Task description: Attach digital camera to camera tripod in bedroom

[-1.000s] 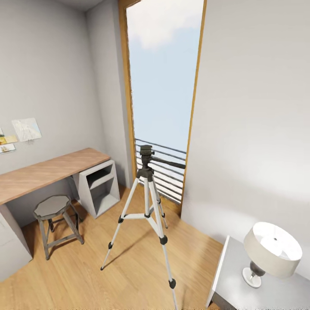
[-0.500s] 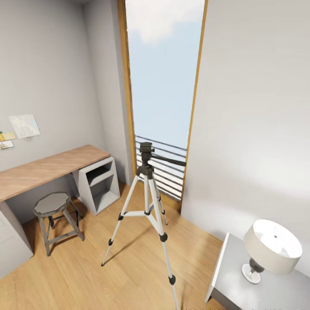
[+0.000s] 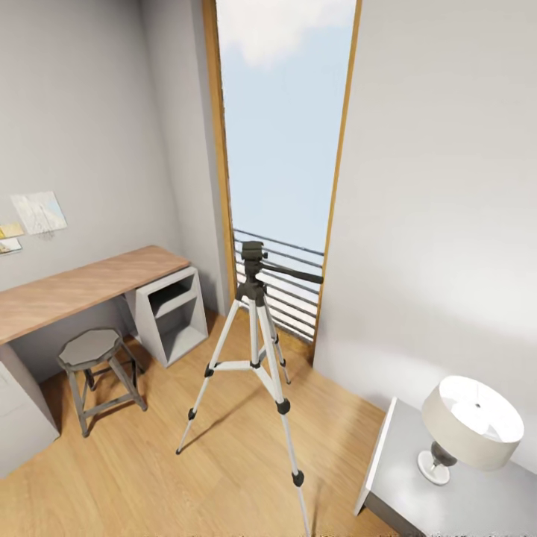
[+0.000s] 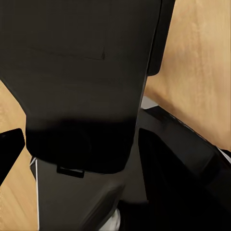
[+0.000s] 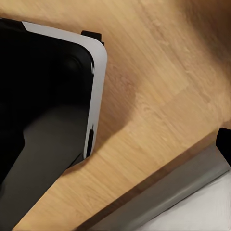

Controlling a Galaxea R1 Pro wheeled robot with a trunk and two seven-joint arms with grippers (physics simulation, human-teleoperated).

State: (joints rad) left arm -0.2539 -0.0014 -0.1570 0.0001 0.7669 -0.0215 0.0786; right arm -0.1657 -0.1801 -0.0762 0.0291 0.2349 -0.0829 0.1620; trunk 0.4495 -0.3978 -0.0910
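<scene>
In the head view, the whole picture had slid a little since a second earlier, so the camera had moved; the camera tripod [image 3: 256, 350] stood on the wood floor [image 3: 149, 477] before the window [image 3: 283, 134], beside the stool [image 3: 93, 373] and desk [image 3: 82, 291]. In the left wrist view, dark robot parts blocked the gripper, fingers' spread untellable. The right wrist view showed floor and a black, silver-edged body [image 5: 48, 110]; fingers likewise untellable.
</scene>
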